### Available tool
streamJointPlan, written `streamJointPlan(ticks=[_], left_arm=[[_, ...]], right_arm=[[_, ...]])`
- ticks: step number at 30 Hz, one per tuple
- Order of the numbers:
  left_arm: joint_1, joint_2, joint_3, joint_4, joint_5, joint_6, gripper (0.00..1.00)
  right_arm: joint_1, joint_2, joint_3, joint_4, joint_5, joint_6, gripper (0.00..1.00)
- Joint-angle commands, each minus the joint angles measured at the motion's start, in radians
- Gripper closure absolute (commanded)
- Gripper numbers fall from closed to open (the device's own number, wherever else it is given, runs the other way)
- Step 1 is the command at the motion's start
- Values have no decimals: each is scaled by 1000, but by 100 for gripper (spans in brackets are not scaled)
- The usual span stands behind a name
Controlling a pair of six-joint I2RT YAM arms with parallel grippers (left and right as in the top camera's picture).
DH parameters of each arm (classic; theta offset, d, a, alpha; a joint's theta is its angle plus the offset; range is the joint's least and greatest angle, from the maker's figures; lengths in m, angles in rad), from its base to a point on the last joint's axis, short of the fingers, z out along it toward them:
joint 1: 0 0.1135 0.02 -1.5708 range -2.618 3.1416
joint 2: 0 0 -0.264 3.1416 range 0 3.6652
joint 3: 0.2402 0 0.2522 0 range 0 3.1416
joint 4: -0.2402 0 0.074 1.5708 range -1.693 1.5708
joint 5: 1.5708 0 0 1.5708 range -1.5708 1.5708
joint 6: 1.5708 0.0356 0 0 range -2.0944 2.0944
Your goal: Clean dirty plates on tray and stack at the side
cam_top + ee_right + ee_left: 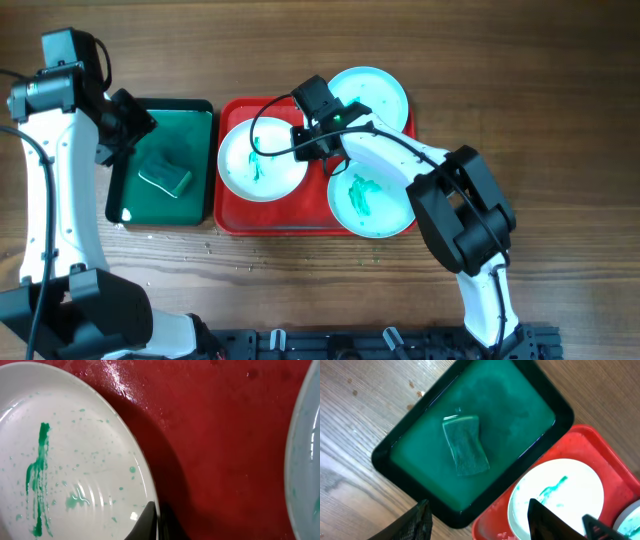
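On the red tray (310,216), right gripper (157,516) pinching white plate (75,460) rim

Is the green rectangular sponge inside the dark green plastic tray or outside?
Inside. The sponge lies flat within the dark green tray's rim.

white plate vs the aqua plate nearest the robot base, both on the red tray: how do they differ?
Colour: the white plate is white; the near aqua plate is pale aqua.
Place: the white plate lies at the left end of the red tray; the near aqua plate lies at its right near corner.
Smear: thin streaks on the white plate, a broader blotch on the near aqua plate.
Both are round, shallow and smeared teal-green.
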Motion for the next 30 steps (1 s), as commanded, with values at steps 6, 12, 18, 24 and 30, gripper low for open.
streamJointPlan(ticks=[6,12,18,24,30], left_arm=[[-4,173,-90,140,-33,-180,86],[-4,267,-109,121,-85,-274,83],[-5,268,-314,347,-77,-321,76],[-5,269,-372,449,-77,-324,71],[-5,265,-354,425,-9,-198,96]], right_arm=[[11,35,3,-13,-24,-7,96],[11,35,4,-9,-24,-8,96],[11,35,3,-5,-24,-8,95],[11,35,4,1,-24,-8,95],[11,35,4,0,-43,-8,96]])
